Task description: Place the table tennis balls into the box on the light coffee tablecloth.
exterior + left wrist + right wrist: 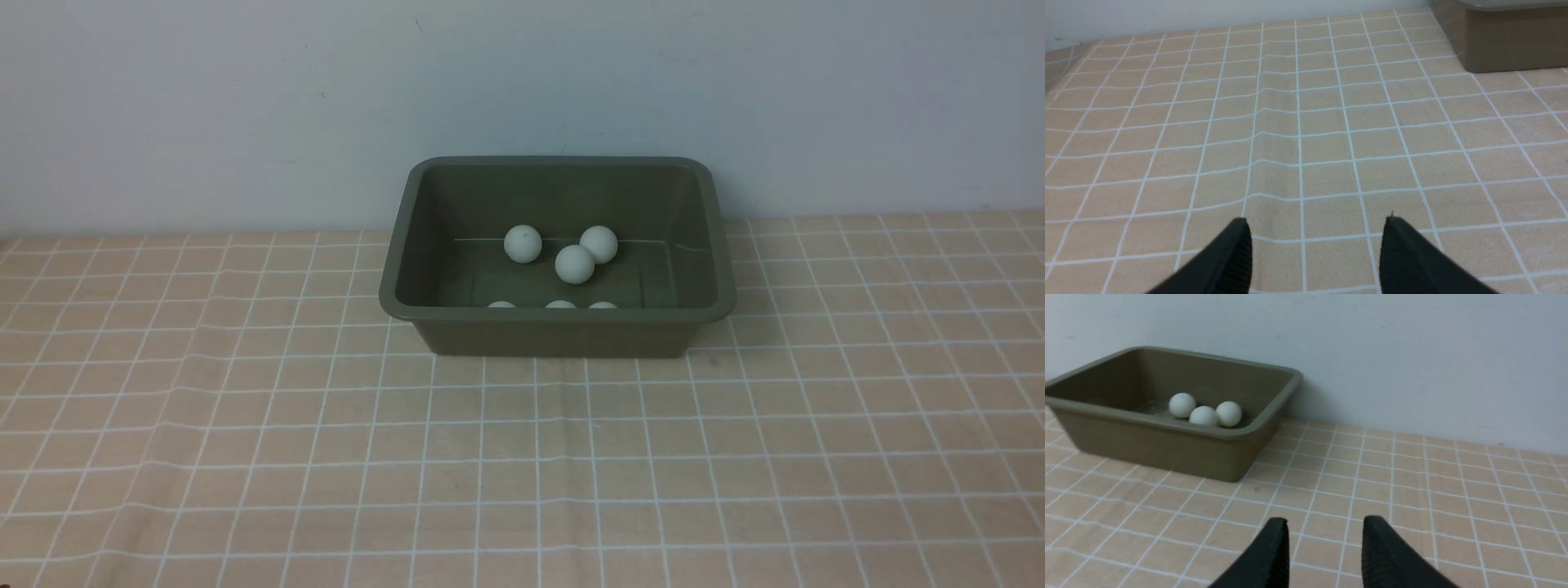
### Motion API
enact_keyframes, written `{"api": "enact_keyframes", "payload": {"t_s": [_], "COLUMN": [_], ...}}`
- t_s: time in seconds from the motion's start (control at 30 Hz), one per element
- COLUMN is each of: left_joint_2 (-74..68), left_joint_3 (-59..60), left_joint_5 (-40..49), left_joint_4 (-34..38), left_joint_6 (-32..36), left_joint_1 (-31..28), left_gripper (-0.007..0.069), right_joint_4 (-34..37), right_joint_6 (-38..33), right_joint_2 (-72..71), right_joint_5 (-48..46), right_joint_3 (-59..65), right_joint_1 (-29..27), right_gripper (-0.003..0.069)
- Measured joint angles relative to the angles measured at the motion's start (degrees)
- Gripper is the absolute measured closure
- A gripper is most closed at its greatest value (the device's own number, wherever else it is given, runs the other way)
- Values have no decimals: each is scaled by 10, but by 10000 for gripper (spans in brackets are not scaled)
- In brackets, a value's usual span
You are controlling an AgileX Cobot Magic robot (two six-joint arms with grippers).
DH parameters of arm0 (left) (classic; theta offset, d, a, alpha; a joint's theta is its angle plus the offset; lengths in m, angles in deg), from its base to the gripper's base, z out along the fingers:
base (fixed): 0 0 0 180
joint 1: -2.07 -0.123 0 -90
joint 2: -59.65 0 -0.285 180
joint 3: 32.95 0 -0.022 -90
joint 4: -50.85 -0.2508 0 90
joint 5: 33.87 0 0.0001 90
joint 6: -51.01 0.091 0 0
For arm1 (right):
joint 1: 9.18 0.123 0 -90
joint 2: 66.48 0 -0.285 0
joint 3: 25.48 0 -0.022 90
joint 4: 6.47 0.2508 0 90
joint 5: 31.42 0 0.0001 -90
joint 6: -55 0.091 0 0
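In your front view, the box (558,327) sits on the light coffee tablecloth (522,457), towards the far side, close to the pale wall (245,98). Inside it you can count six table tennis balls (575,264): three lie clustered near the middle of the floor, two of them touching, and three more show only their tops just behind the near rim. Neither arm appears in this view.

In your left wrist view, the left tool (1316,222) hangs over bare cloth with its two black fingers (1231,257) standing well apart and nothing between them. A corner of the box (1506,41) shows at the edge of the picture, well away from the fingertips.

In your right wrist view, the right tool (1325,522) also hovers above the cloth, empty. You see a gap between its fingers (1388,555), narrower than on the left; it is about half open, with nothing held. The box (1167,449) stands well apart from it against the wall, and three balls (1204,415) show side by side over its rim.
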Motion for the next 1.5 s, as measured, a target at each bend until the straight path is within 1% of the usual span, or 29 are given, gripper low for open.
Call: {"api": "enact_keyframes", "payload": {"t_s": [0.23, 0.53, 0.63, 0.77, 0.83, 1.0, 1.5], "left_joint_2": [0, 0, 0, 0, 0, 0, 0], "left_joint_3": [0, 0, 0, 0, 0, 0, 0], "left_joint_5": [0, 0, 0, 0, 0, 0, 0], "left_joint_4": [0, 0, 0, 0, 0, 0, 0], "left_joint_6": [0, 0, 0, 0, 0, 0, 0], "left_joint_1": [0, 0, 0, 0, 0, 0, 0], "left_gripper": [274, 274, 274, 274, 274, 274, 274], "right_joint_4": [0, -2, -24, -58, -61, -58, -58], "right_joint_6": [13, 15, 27, 63, 71, 72, 72], "right_joint_2": [0, 0, 0, 0, 0, 0, 0], "right_joint_5": [-21, -12, -10, -7, 2, 22, 23], "right_joint_3": [33, 71, 74, 75, 77, 80, 81], "right_joint_1": [-11, -12, -12, -12, -12, -12, -12], "right_gripper": [417, 417, 417, 417, 417, 417, 417]}}
